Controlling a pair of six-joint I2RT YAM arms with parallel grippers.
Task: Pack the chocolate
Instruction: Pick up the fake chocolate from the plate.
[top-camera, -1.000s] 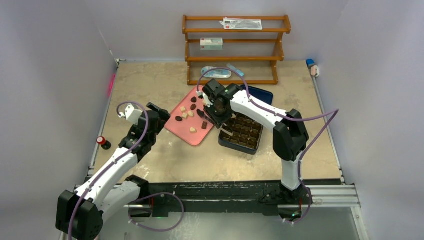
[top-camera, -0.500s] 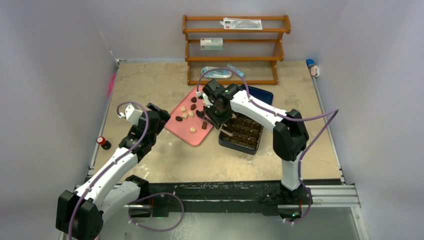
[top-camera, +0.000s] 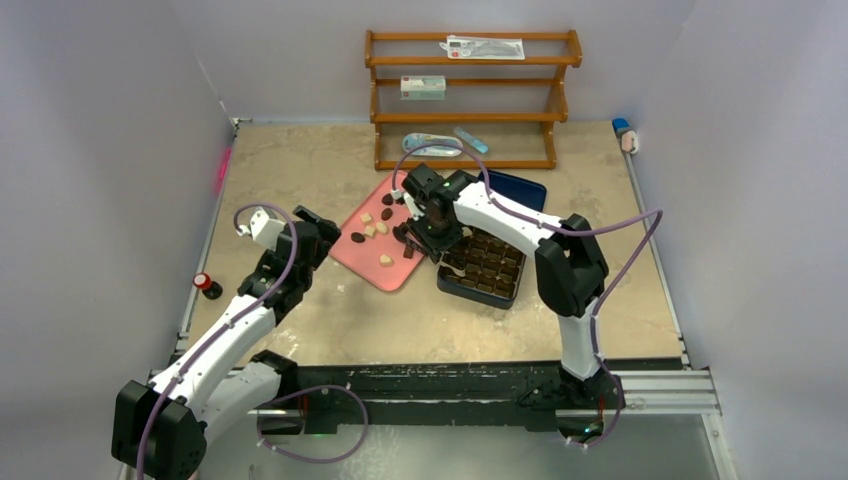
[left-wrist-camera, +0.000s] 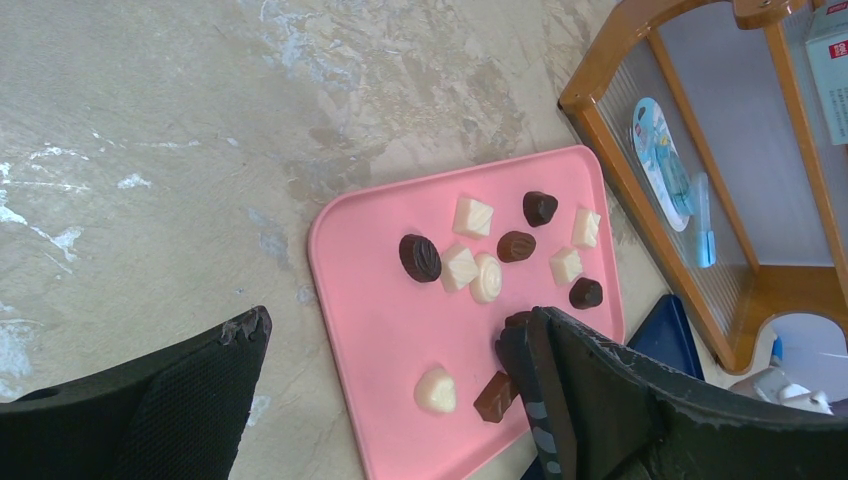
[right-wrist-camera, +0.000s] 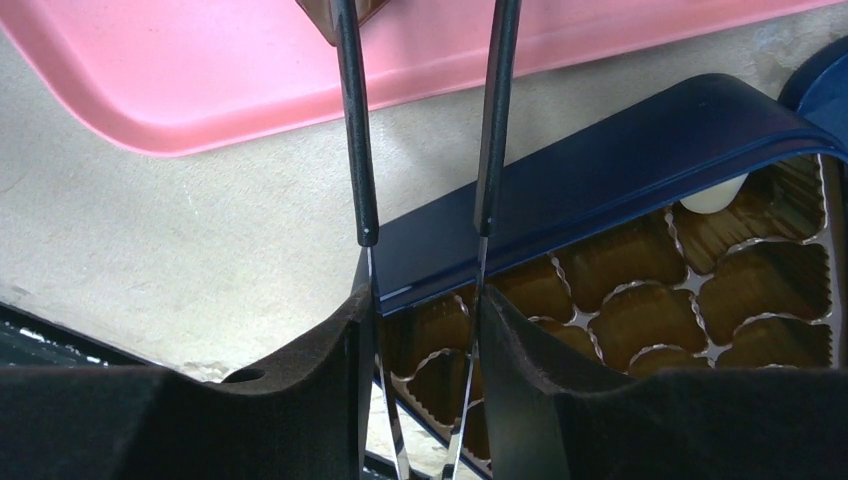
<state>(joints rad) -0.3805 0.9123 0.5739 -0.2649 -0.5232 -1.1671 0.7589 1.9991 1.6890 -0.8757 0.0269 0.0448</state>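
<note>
At the pink plastic tray's (top-camera: 368, 266) 3 o'clock edge, right claw (right-wrist-camera: 420, 340) clamps thin black tweezers (right-wrist-camera: 356, 150) beside a brown chocolate (right-wrist-camera: 320, 12); left claw (left-wrist-camera: 395, 325) gapes empty.

Small dark and cream chocolate pieces (left-wrist-camera: 420, 257) scattered on pink tray (left-wrist-camera: 370, 330), some touching

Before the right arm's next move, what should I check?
1. Right gripper holds tweezers: ok.
2. Tweezer tips around a piece: cannot tell, the tips leave the frame.
3. Box has empty cells: ok.
4. Chocolates lie on pink tray: ok.
5. Left gripper open, empty: ok.
</note>
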